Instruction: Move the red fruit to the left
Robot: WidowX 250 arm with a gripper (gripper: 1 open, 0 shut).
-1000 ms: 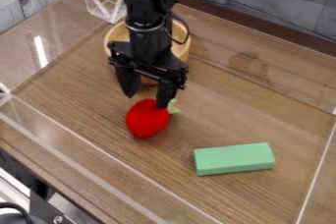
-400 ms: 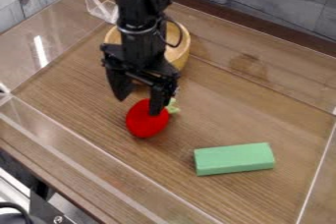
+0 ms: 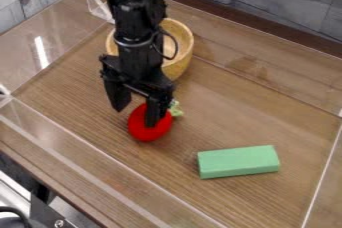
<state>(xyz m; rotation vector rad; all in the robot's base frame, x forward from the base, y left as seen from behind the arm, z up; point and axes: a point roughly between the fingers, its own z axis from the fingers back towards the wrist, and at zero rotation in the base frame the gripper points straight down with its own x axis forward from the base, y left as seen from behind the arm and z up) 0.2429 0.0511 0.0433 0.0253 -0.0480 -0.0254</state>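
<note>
The red fruit (image 3: pixel 147 125) is a small bright red strawberry-like toy with a green leafy top, lying on the wooden table just in front of the wooden bowl (image 3: pixel 181 42). My black gripper (image 3: pixel 138 104) hangs above and to the left of it with its jaws open, the right finger in front of the fruit's upper part and the left finger clear of it. Only the right fingertip reaches down over the fruit and hides part of its top. I cannot tell if that fingertip touches it.
A green rectangular block (image 3: pixel 239 161) lies to the right front. Clear plastic walls (image 3: pixel 40 47) ring the table, with a low front wall (image 3: pixel 120 187) near the fruit. Bare wood (image 3: pixel 60 92) lies to the left of the fruit.
The gripper has moved left and down from beside the bowl, and its open right finger is now over the red fruit, with the left one off to the fruit's left. The fruit has not moved.
</note>
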